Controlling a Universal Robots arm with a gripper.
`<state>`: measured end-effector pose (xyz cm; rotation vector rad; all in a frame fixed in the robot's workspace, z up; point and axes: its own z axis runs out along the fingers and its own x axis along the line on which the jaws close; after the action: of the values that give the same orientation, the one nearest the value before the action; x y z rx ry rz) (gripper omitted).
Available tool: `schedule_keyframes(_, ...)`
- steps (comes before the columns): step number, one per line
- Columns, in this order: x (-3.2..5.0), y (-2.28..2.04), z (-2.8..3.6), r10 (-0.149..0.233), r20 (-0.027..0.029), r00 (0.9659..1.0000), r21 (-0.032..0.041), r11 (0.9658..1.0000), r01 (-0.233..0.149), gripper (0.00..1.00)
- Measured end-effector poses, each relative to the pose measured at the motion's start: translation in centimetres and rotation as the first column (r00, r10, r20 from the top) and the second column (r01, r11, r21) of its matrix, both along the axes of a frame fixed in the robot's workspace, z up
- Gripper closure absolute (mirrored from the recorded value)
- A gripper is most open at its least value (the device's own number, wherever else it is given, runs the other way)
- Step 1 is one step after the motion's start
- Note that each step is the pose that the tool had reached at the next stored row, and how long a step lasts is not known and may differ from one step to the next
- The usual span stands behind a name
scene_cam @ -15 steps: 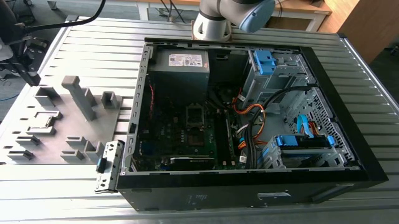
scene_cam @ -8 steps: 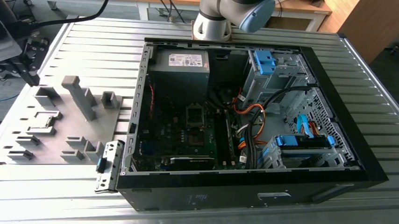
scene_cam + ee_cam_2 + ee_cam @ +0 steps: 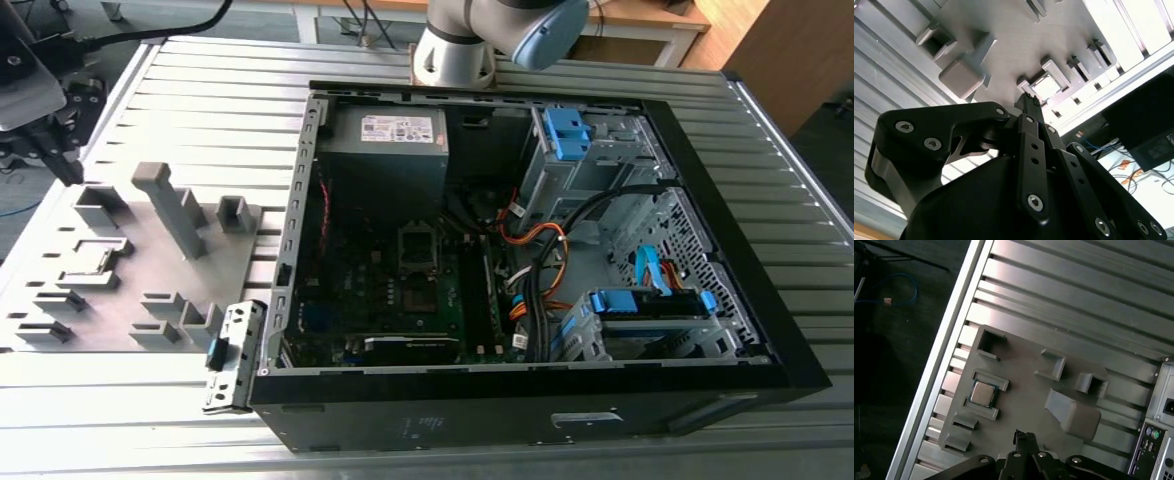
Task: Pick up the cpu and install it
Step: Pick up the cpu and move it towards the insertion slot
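One hand [image 3: 1023, 436] aloft near cpu [image 3: 982, 393]

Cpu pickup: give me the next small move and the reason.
Probably shift the gripper sideways until it sits over the cpu. The cpu lies flat in its pocket on the grey fixture plate, untouched, and the shut fingers hang above bare plate to one side of it.

Over the cpu [image 3: 982, 393]: open from above.
cpu's sides: low brackets [image 3: 991, 379] on two opposite sides.
Tall block [image 3: 1074, 416]: mid-plate, well apart from cpu.
Fixture plate [image 3: 1021, 390] edge by cpu: low blocks [image 3: 965, 421].
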<state>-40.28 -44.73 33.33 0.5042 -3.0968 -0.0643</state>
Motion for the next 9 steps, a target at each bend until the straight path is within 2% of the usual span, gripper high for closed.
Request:
schedule_keyframes(2,0.0,0.0,-0.01,0.036,0.0001,0.9994,0.0,0.9994,-0.036,0.89)
schedule_keyframes(5,0.0,0.0,-0.03,0.091,0.0,0.9959,0.0,0.9959,-0.091,0.89)
schedule_keyframes(7,0.0,0.0,-0.04,0.127,0.0,0.9919,0.0001,0.9919,-0.127,0.89)
schedule_keyframes(9,0.0,0.0,-0.05,0.163,0.0,0.9866,0.0,0.9866,-0.163,0.89)
